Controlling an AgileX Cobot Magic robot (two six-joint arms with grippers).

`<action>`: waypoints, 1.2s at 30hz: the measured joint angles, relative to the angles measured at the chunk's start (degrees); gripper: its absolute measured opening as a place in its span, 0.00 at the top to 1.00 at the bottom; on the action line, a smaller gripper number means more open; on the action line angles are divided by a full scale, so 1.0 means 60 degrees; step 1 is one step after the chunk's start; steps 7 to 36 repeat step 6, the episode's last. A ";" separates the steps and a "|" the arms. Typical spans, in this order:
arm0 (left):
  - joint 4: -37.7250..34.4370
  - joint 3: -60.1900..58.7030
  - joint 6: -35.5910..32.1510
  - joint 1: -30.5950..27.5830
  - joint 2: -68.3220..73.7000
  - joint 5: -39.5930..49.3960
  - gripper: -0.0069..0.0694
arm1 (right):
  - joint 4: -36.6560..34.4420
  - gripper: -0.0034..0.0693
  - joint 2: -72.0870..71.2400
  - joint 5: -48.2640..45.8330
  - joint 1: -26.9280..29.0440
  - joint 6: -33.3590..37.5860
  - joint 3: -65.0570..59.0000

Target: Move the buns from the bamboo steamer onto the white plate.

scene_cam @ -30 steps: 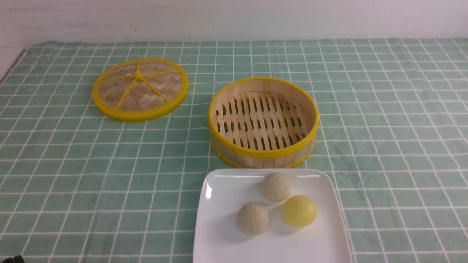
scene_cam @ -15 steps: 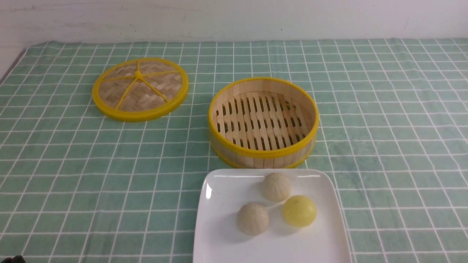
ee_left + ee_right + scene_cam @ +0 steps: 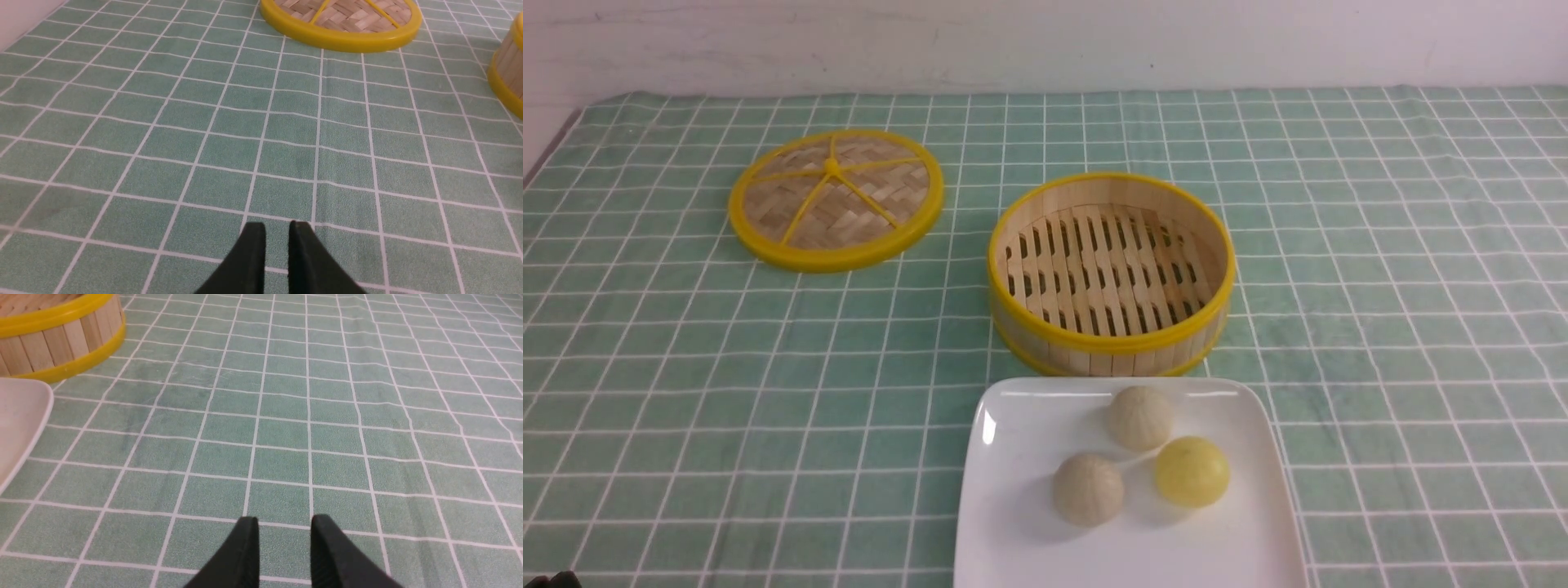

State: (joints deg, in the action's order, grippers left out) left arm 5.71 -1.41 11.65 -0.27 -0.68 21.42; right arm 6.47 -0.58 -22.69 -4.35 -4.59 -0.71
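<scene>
All three buns lie on the white plate (image 3: pixel 1013 523) at the front: one cream bun (image 3: pixel 1140 417) at the back, another cream bun (image 3: pixel 1088 488) in front, and the yellow bun (image 3: pixel 1192 471) to the right. The bamboo steamer (image 3: pixel 1111 341) stands just behind the plate, its slatted floor bare. Neither gripper shows in the front view. My left gripper (image 3: pixel 277 228) hangs over bare cloth with its fingers almost together and nothing between them. My right gripper (image 3: pixel 284 522) is open over bare cloth, right of the plate (image 3: pixel 16 416) and the steamer (image 3: pixel 57 339).
The flat woven lid (image 3: pixel 836 198) with its yellow rim lies at the back left, and the left wrist view shows the lid (image 3: pixel 341 24) ahead. A green checked cloth (image 3: pixel 1380 286) covers the table. A white wall stands behind.
</scene>
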 joint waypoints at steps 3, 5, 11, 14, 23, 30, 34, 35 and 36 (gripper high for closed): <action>0.0000 0.0000 0.0000 0.0000 0.0000 0.0000 0.75 | 0.0000 0.66 0.0000 0.0000 0.0000 0.0000 0.0000; 0.0000 0.0000 0.0000 0.0000 0.0000 0.0000 0.74 | 0.0000 0.65 0.0000 0.0000 0.0000 0.0000 0.0000; 0.0000 0.0000 0.0000 0.0000 0.0000 0.0000 0.74 | 0.0000 0.65 0.0000 0.0000 0.0000 0.0000 0.0000; 0.0000 0.0000 0.0000 0.0000 0.0000 0.0000 0.74 | 0.0000 0.65 0.0000 0.0000 0.0000 0.0000 0.0000; 0.0000 0.0000 0.0000 0.0000 0.0000 0.0000 0.74 | 0.0000 0.65 0.0000 0.0000 0.0000 0.0000 0.0000; 0.0000 0.0000 0.0000 0.0000 0.0000 0.0000 0.74 | 0.0000 0.65 0.0000 0.0000 0.0000 0.0000 0.0000; 0.0000 0.0000 0.0000 0.0000 0.0000 0.0000 0.74 | 0.0000 0.65 0.0000 0.0000 0.0000 0.0000 0.0000; 0.0000 0.0000 0.0000 0.0000 0.0000 0.0000 0.74 | 0.0000 0.65 0.0000 0.0000 0.0000 0.0000 0.0000; 0.0000 0.0000 0.0000 0.0000 0.0000 0.0000 0.74 | 0.0000 0.65 0.0000 0.0000 0.0000 0.0000 0.0000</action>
